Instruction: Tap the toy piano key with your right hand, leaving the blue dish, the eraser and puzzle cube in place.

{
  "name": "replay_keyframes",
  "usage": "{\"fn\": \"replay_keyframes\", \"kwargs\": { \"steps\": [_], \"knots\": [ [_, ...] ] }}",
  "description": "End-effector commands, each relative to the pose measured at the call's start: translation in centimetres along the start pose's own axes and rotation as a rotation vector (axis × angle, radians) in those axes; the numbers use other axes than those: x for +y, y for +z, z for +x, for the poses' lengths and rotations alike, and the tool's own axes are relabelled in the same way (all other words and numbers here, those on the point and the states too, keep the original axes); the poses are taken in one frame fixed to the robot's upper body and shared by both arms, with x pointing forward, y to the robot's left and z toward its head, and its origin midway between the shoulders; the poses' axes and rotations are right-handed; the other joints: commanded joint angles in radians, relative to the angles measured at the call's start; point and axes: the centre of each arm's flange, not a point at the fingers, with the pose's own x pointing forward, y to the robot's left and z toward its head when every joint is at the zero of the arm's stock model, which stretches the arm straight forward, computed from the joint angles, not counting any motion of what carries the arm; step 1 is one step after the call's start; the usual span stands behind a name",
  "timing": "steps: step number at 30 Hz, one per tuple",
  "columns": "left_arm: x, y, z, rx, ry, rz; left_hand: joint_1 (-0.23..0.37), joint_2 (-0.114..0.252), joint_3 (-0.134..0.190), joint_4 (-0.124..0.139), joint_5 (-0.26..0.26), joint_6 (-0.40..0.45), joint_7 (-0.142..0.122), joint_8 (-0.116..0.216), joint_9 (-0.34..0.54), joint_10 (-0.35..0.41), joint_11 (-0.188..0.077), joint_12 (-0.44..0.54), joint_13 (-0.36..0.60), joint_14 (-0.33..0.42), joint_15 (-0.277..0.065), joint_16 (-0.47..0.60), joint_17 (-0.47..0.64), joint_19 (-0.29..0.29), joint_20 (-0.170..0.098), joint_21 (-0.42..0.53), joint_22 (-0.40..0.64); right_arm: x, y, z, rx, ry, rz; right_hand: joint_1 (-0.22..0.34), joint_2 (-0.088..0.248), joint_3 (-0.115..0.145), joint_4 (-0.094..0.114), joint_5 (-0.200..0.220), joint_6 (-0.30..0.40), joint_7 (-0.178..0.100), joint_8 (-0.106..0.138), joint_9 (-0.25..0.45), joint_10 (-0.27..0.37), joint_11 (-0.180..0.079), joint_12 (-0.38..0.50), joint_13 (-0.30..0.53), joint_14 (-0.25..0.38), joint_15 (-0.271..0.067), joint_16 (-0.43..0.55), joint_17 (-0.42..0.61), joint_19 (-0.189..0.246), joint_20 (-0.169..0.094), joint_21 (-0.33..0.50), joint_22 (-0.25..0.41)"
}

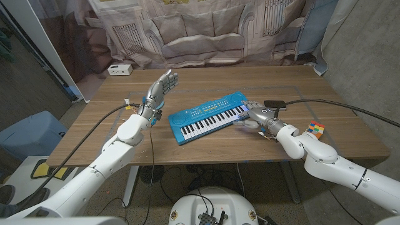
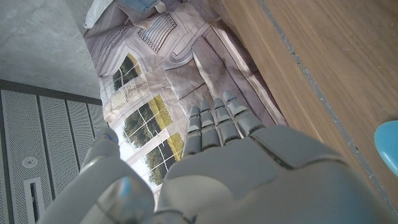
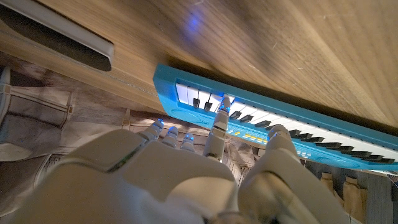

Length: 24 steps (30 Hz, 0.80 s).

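Reaching in from the near right corner, the right hand [image 1: 253, 114] lies at the right end of the toy piano [image 1: 209, 116], fingers [image 3: 216, 134] stretched out over the keys. In the right wrist view one outstretched finger comes down to the black and white keys, its tip at or on them, though whether it actually presses one I cannot tell. That hand grasps nothing; its fingers are extended rather than clenched.

Just to the right of that arm, near the surface's right edge, sits the puzzle cube [image 1: 315, 129], well apart from the piano. A thick black cable [image 1: 337, 103] runs across the wood behind the right hand, and a small dark flat object [image 1: 274, 104] lies just beyond the wrist.

The piano itself is bright blue and lies at an angle near the middle of the wooden surface [image 1: 206, 84], its right end farther from the robot than its left.

On the left side, the left hand [image 1: 160, 87] is raised off the wood, released and holding nothing, fingers straight and close together, pointing away from the robot.

Farther back, at the far left corner, rests a small white box [image 1: 119, 69]. Behind everything hangs a printed cloth backdrop [image 1: 206, 28] showing a sofa and windows.
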Motion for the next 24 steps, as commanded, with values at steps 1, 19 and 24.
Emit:
{"fn": "replay_keyframes", "kwargs": {
  "steps": [1,19,24],
  "knots": [
    [-0.02,-0.45,-0.23,0.009,0.004,-0.009,0.0,0.007,-0.001,0.002,0.005,0.007,0.005,0.0,0.005,0.003,-0.001,-0.002,0.002,0.002,0.004,-0.002,0.004,-0.001,0.005,-0.004,0.005,0.46,0.33,0.07,0.005,0.016,-0.016,-0.002,0.0,0.009,0.001,0.004,0.018,0.001,0.007,0.002,-0.054,-0.013,0.007,0.004,-0.241,0.005,0.005,0.002,-0.197,0.008,0.008,0.002],
    [-0.05,-0.58,-0.35,0.007,-0.001,-0.01,0.001,0.009,-0.002,0.002,0.004,0.008,0.003,0.0,0.005,0.002,-0.003,-0.003,0.002,0.001,0.005,-0.002,0.004,-0.002,0.005,-0.004,0.005,1.16,0.39,0.04,0.029,0.042,-0.018,-0.005,-0.002,0.011,0.0,0.004,0.059,0.004,0.015,0.002,-0.019,-0.011,0.015,0.003,-0.242,0.005,0.005,0.001,-0.194,0.007,0.009,0.002],
    [-0.07,-0.65,-0.35,0.008,-0.002,-0.013,0.001,0.01,-0.002,0.002,0.004,0.007,0.002,0.0,0.005,0.003,-0.002,-0.003,0.002,0.002,0.005,-0.002,0.004,-0.002,0.005,-0.004,0.005,1.19,0.43,0.01,0.03,0.046,-0.018,-0.005,-0.002,0.011,0.0,0.004,0.065,-0.006,0.015,0.002,-0.017,-0.011,0.014,0.003,-0.241,0.005,0.005,0.001,-0.194,0.007,0.009,0.002]
  ]
}}
